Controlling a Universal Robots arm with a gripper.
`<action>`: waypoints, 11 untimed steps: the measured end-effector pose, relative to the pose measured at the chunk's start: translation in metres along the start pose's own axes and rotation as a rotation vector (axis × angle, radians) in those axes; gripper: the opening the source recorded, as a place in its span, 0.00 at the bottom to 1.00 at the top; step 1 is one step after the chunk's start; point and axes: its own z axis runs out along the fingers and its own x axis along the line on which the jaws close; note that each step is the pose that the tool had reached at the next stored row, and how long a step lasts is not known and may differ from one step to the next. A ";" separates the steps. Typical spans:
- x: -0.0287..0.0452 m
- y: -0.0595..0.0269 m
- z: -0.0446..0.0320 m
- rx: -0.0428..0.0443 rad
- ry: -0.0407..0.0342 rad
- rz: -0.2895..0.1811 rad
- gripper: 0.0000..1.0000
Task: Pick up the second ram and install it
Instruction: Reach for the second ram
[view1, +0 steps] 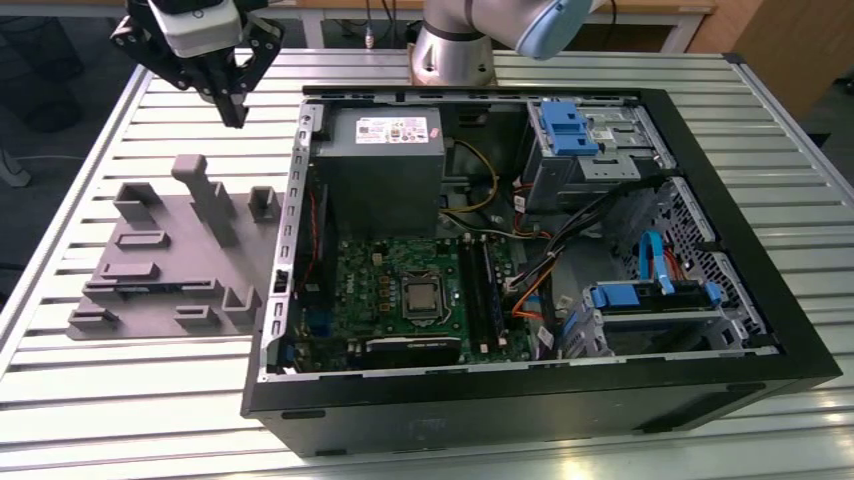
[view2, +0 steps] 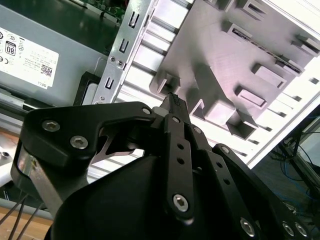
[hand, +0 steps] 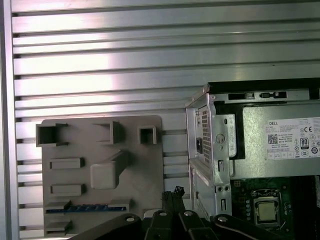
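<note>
The second ram (hand: 87, 207) shows edge-on in the first wrist view as a thin dark strip with a bluish tint. It lies in a long slot of the grey fixture plate (hand: 102, 165), on the plate's side towards the table's front. My gripper (view1: 236, 112) hangs above the table beyond the far end of the plate (view1: 174, 250), close to the far left corner of the open computer case (view1: 300, 300). Its fingers (view2: 172, 100) are shut with nothing between them, and they hang well above the ram. The green motherboard (view1: 400, 285) with its long black slots (view1: 478, 290) lies inside the case.
A grey power-supply box (view1: 380, 165) fills the case's far left part. Blue drive brackets (view1: 567, 125) and loose cables (view1: 561, 230) crowd the side at the exterior view's right. Upright posts (view1: 207, 195) rise from the fixture plate. The slatted metal table (view1: 107, 400) runs around everything.
</note>
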 end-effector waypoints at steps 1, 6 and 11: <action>0.0005 0.0000 0.0001 0.0000 0.0001 0.000 0.11; 0.0029 -0.0002 0.0005 0.0000 0.0002 0.000 0.11; 0.0055 -0.0004 0.0009 0.0000 0.0003 0.000 0.11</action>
